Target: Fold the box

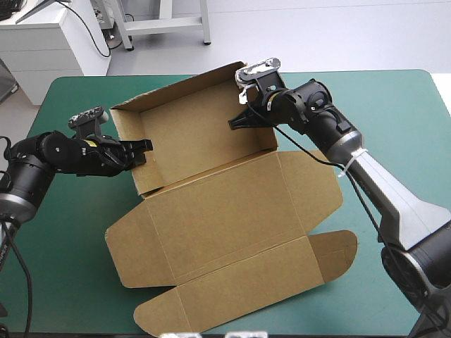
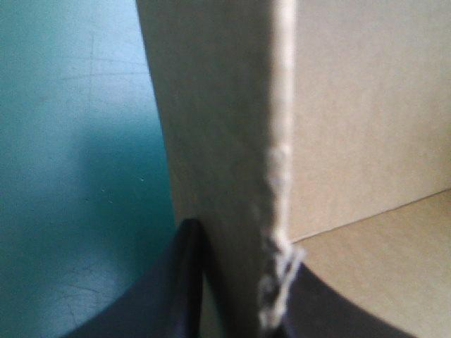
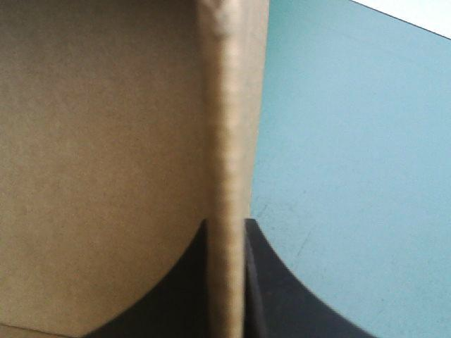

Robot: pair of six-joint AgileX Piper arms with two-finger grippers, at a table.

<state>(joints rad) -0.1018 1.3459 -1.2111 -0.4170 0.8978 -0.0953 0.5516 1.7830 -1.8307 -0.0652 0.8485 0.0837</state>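
We see the brown box [image 1: 211, 197] in the middle of the teal-green table cover [image 1: 63, 239]. It stands as an open tray toward the table's far side, and its lid and flaps lie flat toward the near edge. The left gripper [image 1: 143, 152] is closing on the tray's left wall. One black finger [image 2: 158, 299] sits outside the wall above the cover and the other inside the tray, with the board between them, not yet pinched. The right gripper [image 1: 238, 121] grasps the right wall partway along in the same way, one finger [image 3: 278, 296] outside and one inside. Both walls stand upright.
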